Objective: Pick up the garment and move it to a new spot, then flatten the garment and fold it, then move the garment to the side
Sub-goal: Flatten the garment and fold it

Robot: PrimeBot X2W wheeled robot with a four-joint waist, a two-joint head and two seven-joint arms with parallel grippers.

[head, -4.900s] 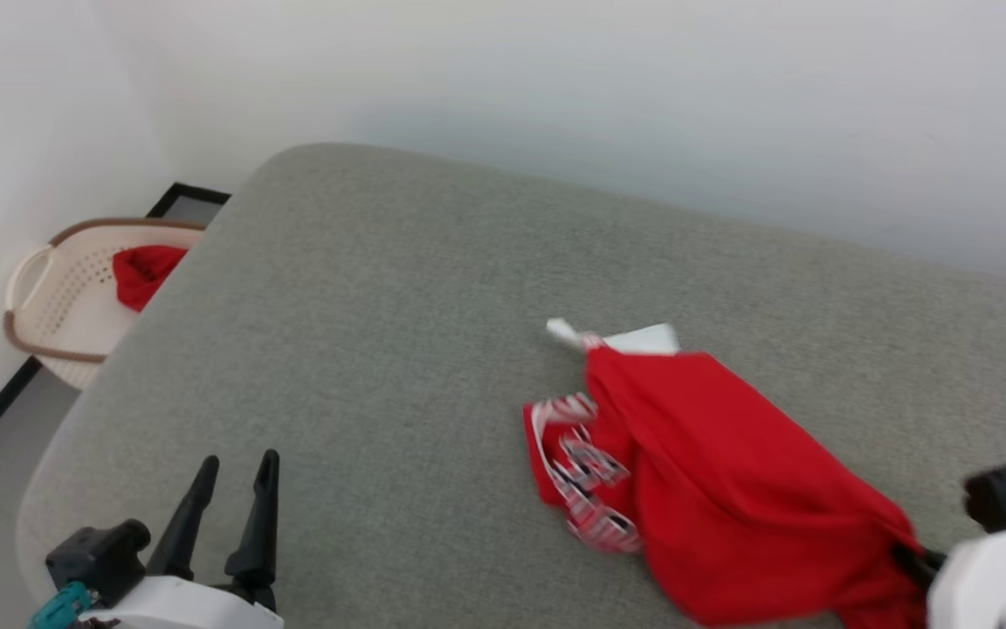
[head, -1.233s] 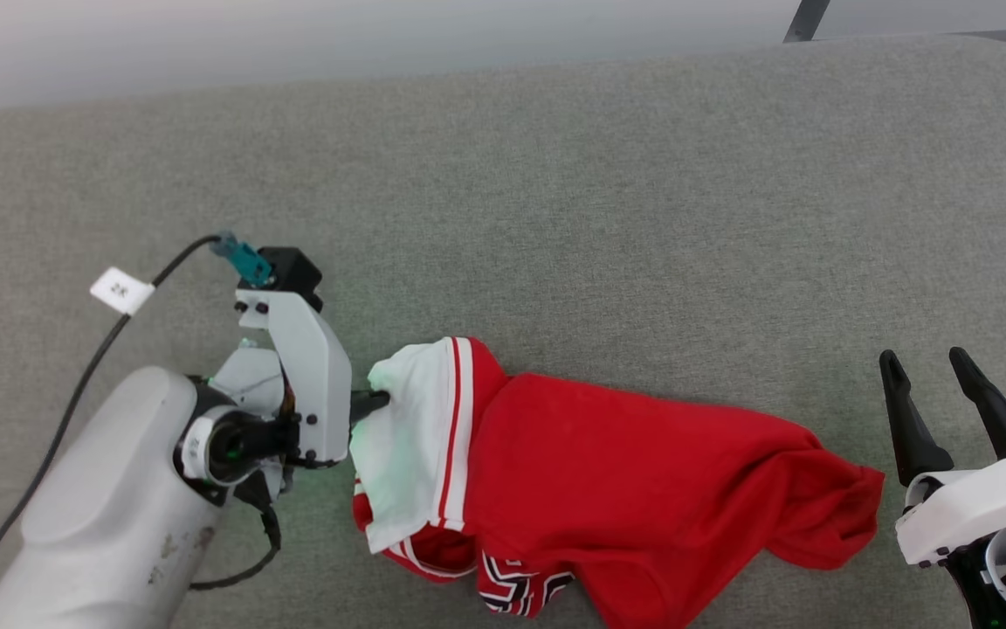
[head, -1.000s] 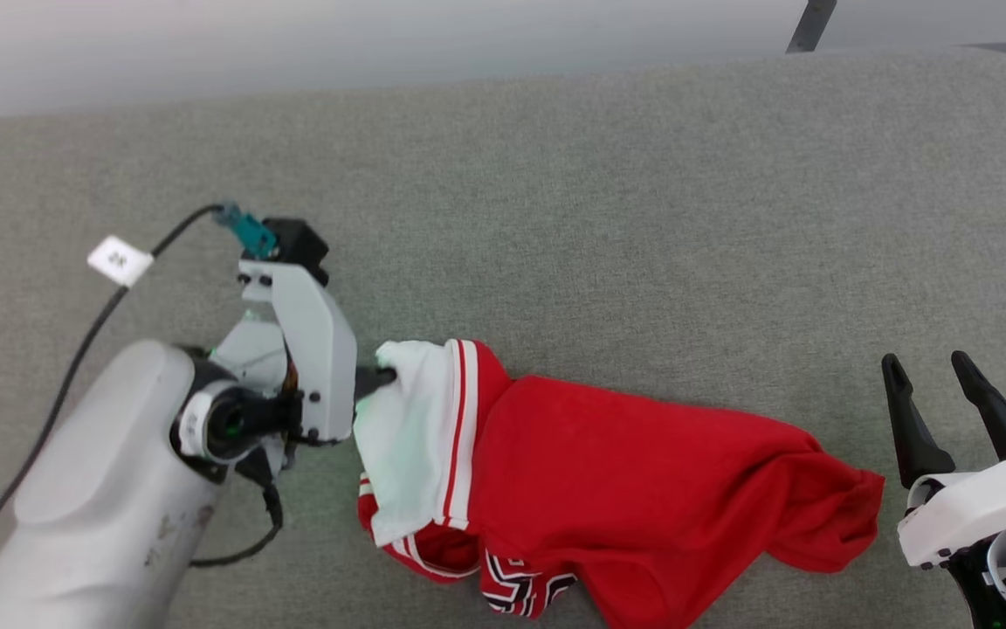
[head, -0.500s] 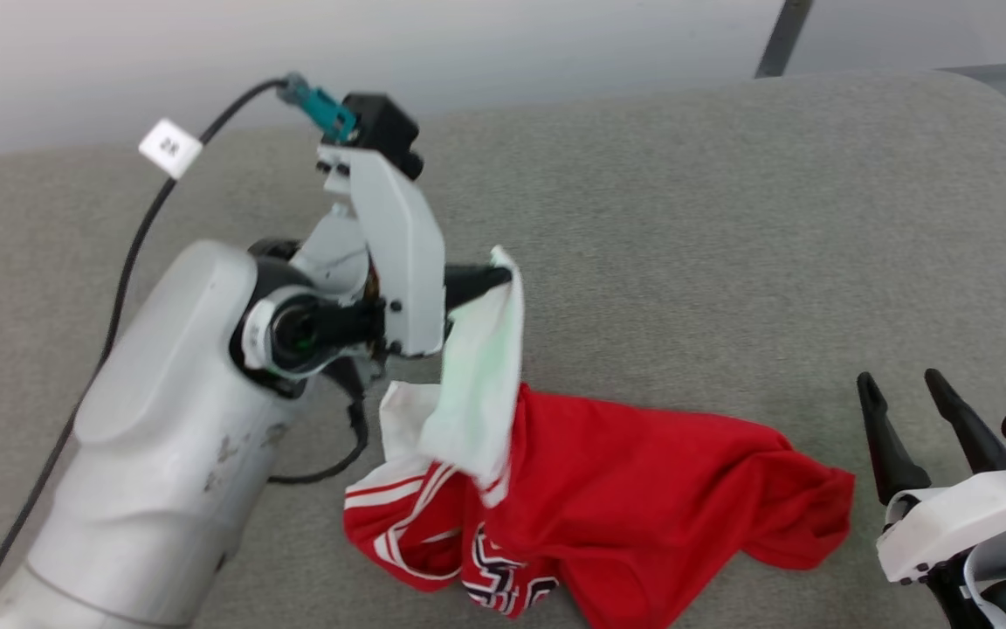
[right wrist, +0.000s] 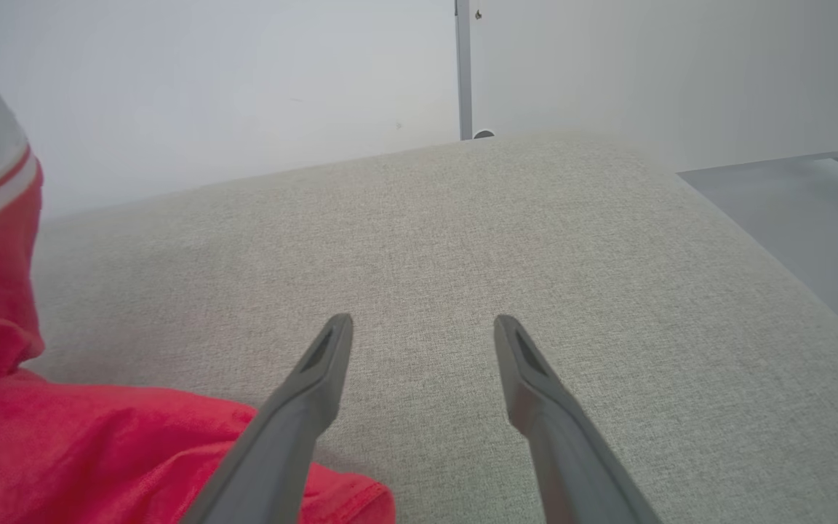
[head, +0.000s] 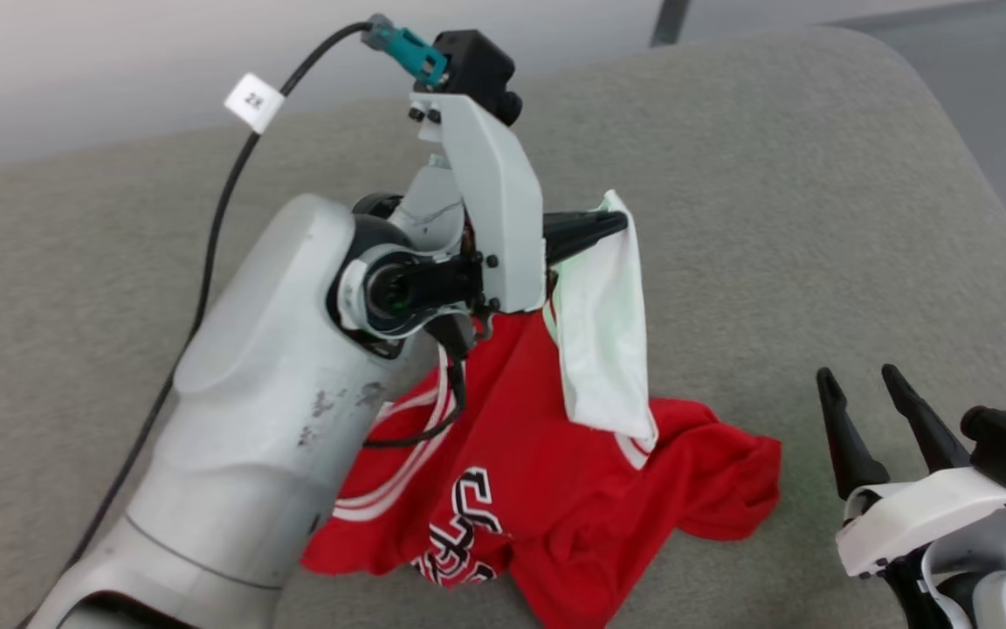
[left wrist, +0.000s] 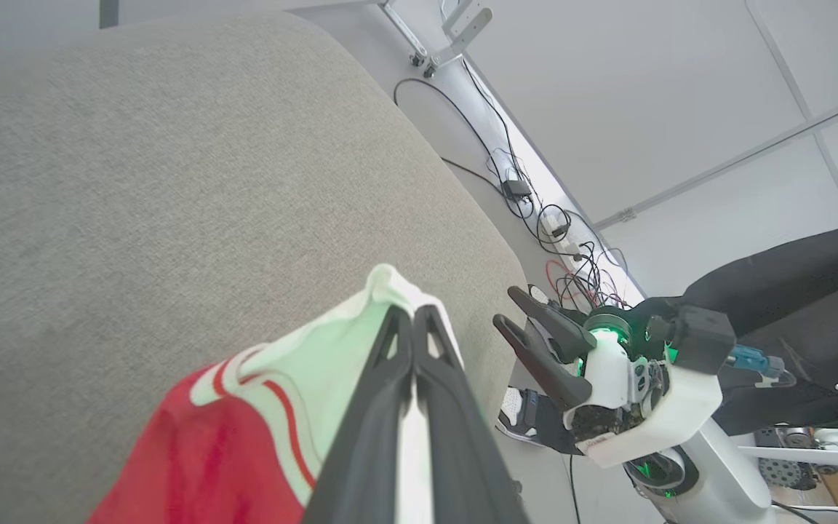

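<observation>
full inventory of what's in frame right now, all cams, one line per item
garment: one, red jersey T-shirt with white sleeve and striped trim, heaped on the cushion, sleeve held up off it.
upholstered cushion: one, grey, under everything.
wall: one, white, behind the cushion.
metal post: one, grey, upright at the wall past the cushion's far edge.
floor cables: several, black plus one red, tangled at the wall base beyond the cushion.
tagged cable: one, black with white tag, plugged in at the left wrist.
left end effector: one, dark fingers, shut on the garment's white sleeve.
right end effector: one, dark fingers, open, beside the garment's red edge, holding nothing.
</observation>
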